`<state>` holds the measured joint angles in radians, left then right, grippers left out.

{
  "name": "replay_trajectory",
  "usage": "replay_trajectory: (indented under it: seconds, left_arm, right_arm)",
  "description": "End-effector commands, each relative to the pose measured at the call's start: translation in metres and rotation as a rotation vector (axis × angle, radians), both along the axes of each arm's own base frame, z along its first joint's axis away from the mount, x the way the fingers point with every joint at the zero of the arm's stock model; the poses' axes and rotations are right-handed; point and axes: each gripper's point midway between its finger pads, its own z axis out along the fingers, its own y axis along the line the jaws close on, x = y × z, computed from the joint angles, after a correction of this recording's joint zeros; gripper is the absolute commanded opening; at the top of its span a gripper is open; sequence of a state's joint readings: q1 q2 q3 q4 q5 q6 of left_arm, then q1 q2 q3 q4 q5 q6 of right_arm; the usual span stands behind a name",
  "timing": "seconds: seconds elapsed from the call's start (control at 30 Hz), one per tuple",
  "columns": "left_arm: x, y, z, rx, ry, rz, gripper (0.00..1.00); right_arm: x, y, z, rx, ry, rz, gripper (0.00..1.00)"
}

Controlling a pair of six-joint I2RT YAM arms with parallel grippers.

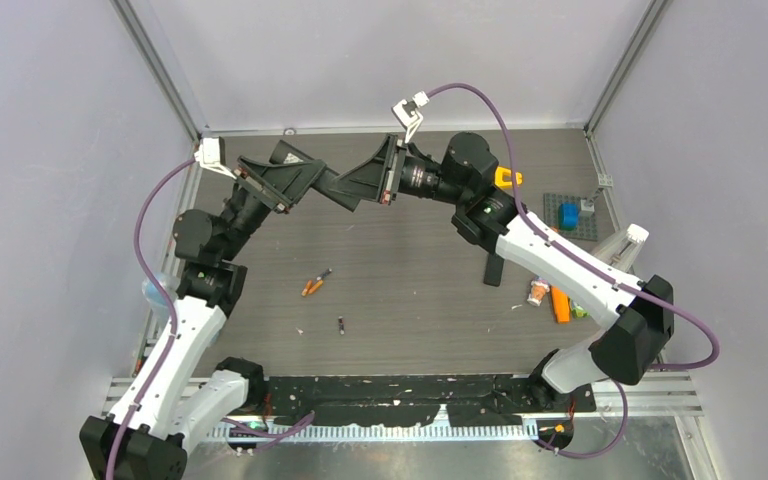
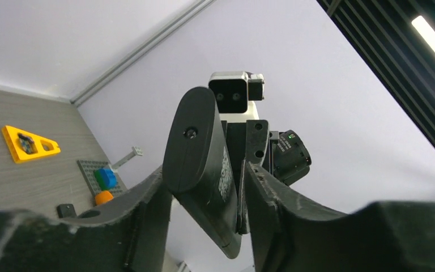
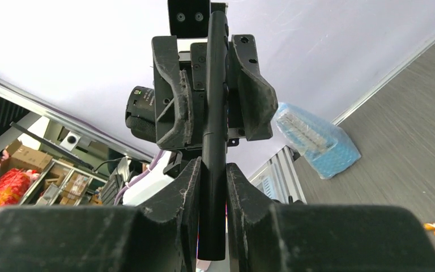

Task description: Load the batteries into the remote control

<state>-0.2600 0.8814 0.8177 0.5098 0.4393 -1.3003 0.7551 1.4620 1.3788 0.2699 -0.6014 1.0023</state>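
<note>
Held clear above the far middle of the grey wood-grain tabletop [image 1: 410,290], the long black plastic remote control [image 3: 215,144] hangs between my two hands. My left hand [image 2: 207,178] is half open and closing on one end, its fingers not yet against the broad faces. My right hand [image 3: 214,173] is pinched tight on the other end, so the slim body bridges the gap between them.

The tiny orange, dark-tipped cylinder batteries [image 1: 313,285] lie on the tabletop, two just beside each other near the middle. A single dark grey battery [image 1: 341,325] lies a little nearer my bases. All are well apart from the remote control. Whether its compartment is open, the views do not show.

I judge the remote control light and stiff, with a smooth shell liable to twist in a single grip, so a hold across the flat faces suits it. The batteries should be light, hard and slick, ready to roll. I would take each across the middle of its barrel, fingers square to its length, and press gently.
</note>
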Motion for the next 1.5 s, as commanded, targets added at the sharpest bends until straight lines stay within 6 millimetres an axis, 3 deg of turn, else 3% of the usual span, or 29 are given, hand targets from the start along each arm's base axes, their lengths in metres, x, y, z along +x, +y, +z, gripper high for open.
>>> replay_trajectory:
  seconds: [0.0, 0.13, 0.2, 0.3, 0.5, 0.73, 0.9, 1.27, 1.47]
  left_arm:
    - [-0.009, 0.001, 0.013, -0.01, -0.08, -0.005, 0.42]
    - [-0.009, 0.001, 0.012, -0.009, -0.08, -0.004, 0.1]
    - [-0.011, 0.001, 0.014, -0.009, -0.083, -0.006, 0.0]
    - [-0.011, 0.001, 0.015, -0.011, -0.081, -0.006, 0.0]
    - [-0.011, 0.001, 0.019, -0.035, -0.052, -0.024, 0.0]
    - [-0.008, 0.001, 0.02, -0.072, -0.023, -0.037, 0.0]
    - [-0.006, 0.003, 0.024, -0.103, -0.019, -0.034, 0.0]
    - [-0.003, 0.02, 0.044, -0.216, -0.04, 0.039, 0.0]
    - [0.003, 0.035, 0.046, -0.264, -0.025, 0.128, 0.0]
  right_arm:
    - [-0.01, -0.007, 0.023, 0.075, -0.034, 0.036, 0.21]
    - [-0.008, -0.007, 0.02, 0.081, -0.008, 0.037, 0.22]
    - [-0.007, -0.007, 0.018, 0.09, 0.012, 0.036, 0.25]
    - [-0.004, -0.008, 0.018, 0.105, 0.019, 0.02, 0.31]
    - [0.004, -0.006, 0.015, 0.113, 0.049, -0.012, 0.55]
    - [0.008, 0.001, 0.009, 0.099, 0.085, 0.001, 0.59]
    - [0.012, 0.006, -0.007, 0.041, 0.116, -0.004, 0.53]
    - [0.013, 0.004, -0.054, -0.026, 0.197, -0.018, 0.22]
    - [0.015, -0.002, -0.061, -0.002, 0.208, -0.022, 0.19]
